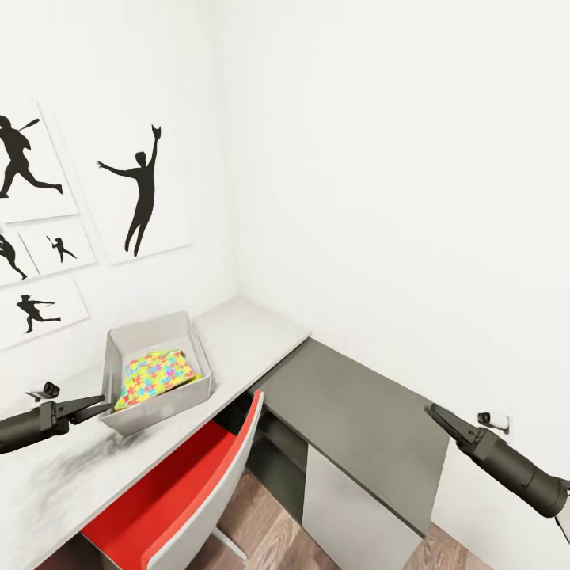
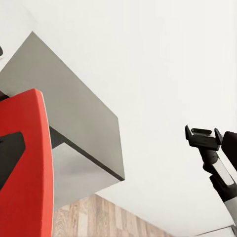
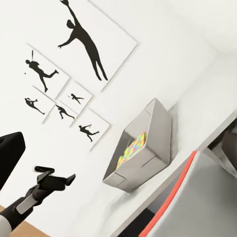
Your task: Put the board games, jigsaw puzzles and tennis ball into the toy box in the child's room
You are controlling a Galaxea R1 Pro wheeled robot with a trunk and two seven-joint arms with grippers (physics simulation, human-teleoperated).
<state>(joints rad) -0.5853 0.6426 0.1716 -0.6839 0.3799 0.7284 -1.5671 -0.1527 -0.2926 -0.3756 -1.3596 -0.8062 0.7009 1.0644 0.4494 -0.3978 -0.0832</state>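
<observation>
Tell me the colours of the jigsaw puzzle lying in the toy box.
Jigsaw puzzle: yellow, pink, blue, green and orange interlocking pieces; clearest in the head view.

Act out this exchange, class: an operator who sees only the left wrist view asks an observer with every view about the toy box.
Operator: Where is the toy box?
Observer: The toy box sits on the table, against the wall, below the silhouette pictures.
Operator: Is anything inside it?
Observer: Yes, a multicolour jigsaw puzzle lies in it, and the left hand is beside its near corner.
</observation>
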